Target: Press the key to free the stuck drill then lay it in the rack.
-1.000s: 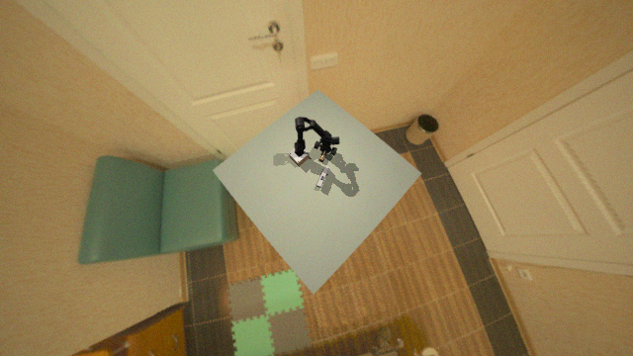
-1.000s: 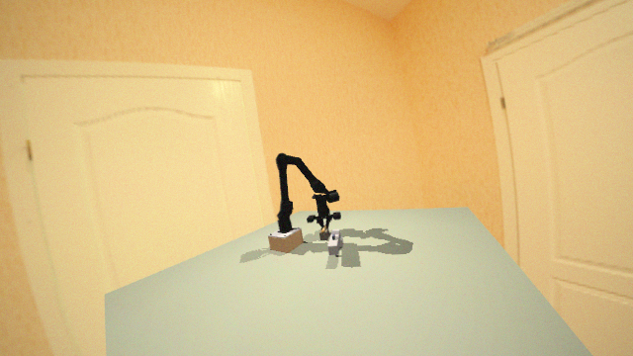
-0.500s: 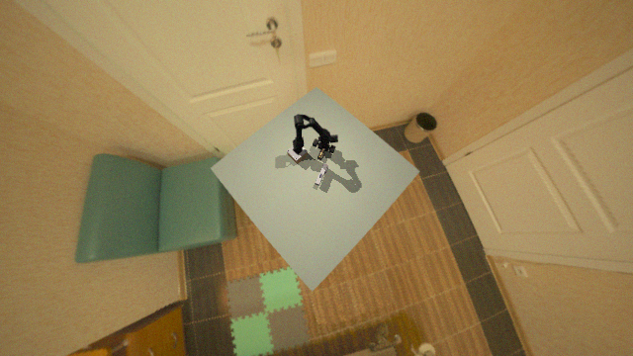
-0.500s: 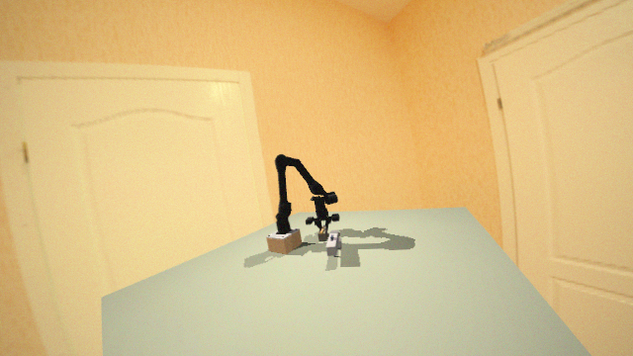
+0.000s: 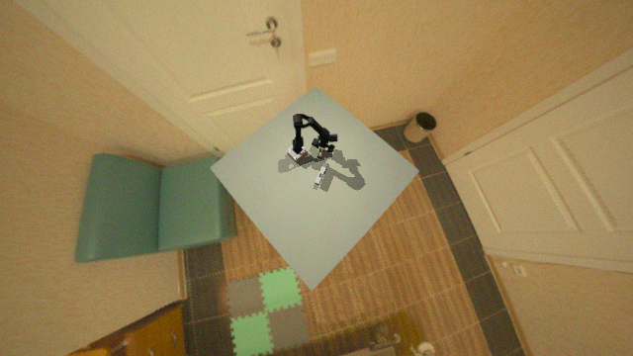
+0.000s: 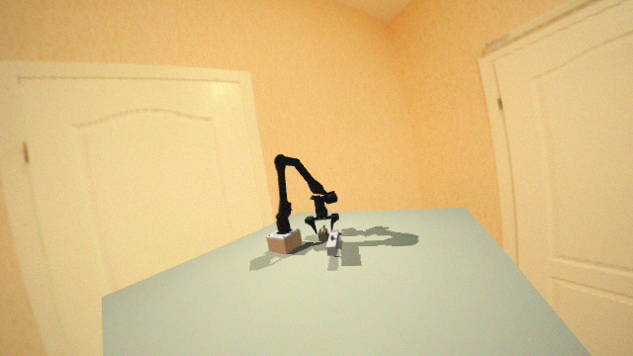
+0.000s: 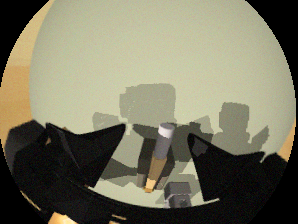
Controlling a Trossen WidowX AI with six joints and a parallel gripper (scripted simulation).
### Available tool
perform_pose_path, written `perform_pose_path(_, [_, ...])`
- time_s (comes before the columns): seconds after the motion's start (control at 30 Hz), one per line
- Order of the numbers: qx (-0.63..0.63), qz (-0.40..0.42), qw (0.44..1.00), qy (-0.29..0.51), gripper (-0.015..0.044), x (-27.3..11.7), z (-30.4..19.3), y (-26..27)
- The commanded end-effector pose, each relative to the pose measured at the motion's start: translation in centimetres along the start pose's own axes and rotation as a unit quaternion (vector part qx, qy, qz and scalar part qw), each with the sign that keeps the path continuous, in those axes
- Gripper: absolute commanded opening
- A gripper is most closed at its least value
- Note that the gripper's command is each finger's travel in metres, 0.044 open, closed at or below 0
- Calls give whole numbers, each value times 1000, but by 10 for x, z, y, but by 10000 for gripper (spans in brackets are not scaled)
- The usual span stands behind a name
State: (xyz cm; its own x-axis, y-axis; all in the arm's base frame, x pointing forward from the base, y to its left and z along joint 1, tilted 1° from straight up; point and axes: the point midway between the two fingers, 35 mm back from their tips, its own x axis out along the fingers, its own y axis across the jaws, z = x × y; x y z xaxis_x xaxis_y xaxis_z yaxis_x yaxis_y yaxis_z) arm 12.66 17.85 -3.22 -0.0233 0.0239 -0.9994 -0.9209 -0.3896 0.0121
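Observation:
My gripper (image 5: 322, 150) (image 6: 323, 231) (image 7: 157, 132) is open, its fingers wide apart on either side of a slim rod (image 7: 164, 142), grey with a pale end, probably the drill. Neither finger touches it in the wrist view. The rod's lower part is orange-brown, and it stands at a small dark brown holder (image 6: 322, 237) (image 7: 145, 161). A small dark grey block (image 7: 178, 192), possibly the key, is beside the holder, low in the wrist view. A pale lilac block with a dark spot (image 5: 321, 176) (image 6: 333, 243), probably the rack, is close to the gripper in the top and exterior views. Whether the key is down cannot be told.
The arm's base sits on a brown box with a white top (image 5: 297, 154) (image 6: 284, 242), left of the holder in the exterior view. All stand on a pale grey-green table (image 5: 312, 237) (image 6: 316, 307). Dark shadows fall beside the arm and blocks.

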Motion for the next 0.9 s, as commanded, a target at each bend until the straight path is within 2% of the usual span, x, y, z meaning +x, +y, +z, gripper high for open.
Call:
perform_pose_path(0.0, [1,-6,1000,5,440,-18,1,-1])
perform_pose_path(0.43, [1,-6,1000,5,440,-72,3,-2])
perform_pose_path(0.53, [-2,-9,1000,4,440,-66,4,-4])
perform_pose_path(0.87, [-77,-250,964,50,440,-85,89,-147])
